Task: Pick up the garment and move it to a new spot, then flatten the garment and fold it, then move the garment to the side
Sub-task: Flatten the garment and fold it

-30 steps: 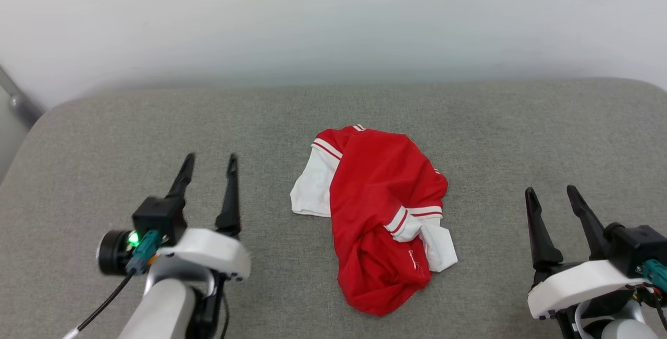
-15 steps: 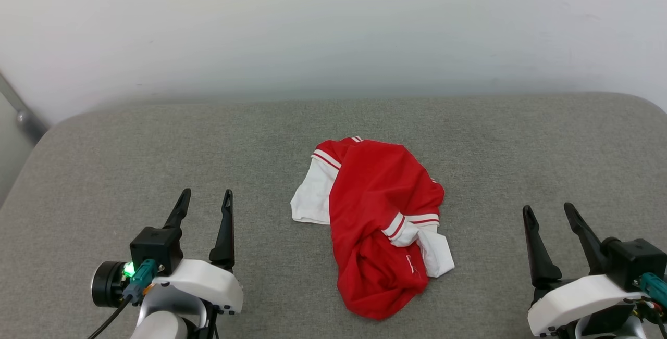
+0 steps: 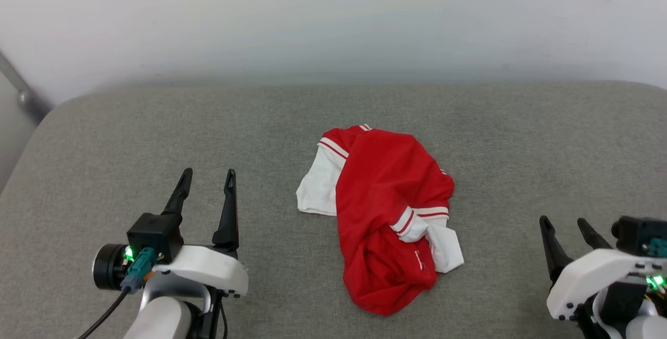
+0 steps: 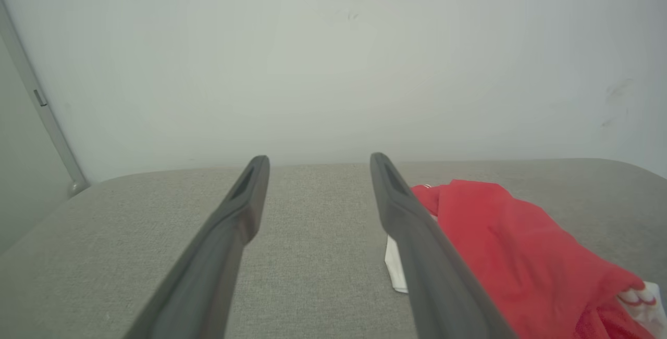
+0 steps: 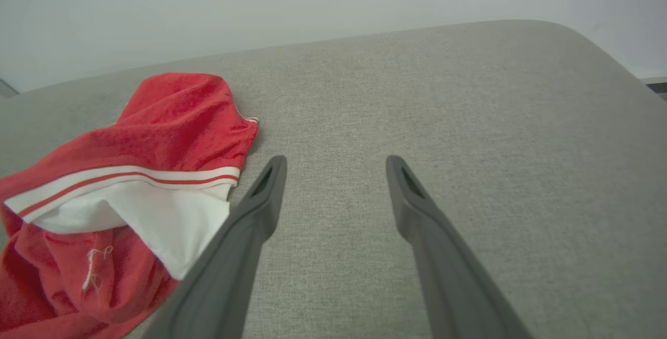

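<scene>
My left hand [image 3: 208, 172] and right hand [image 3: 564, 221] sit wide and empty either side of the crumpled garment [image 3: 388, 214], poised, I judge, to lift it.

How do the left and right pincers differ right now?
In the head view the left pincer reaches further forward, tips level with the upper half of the shirt; the right pincer sits further back, tips level with its middle. The left pincer shows whole; the right pincer is partly hidden behind its white wrist cover. Both are open, empty and off the shirt.
</scene>
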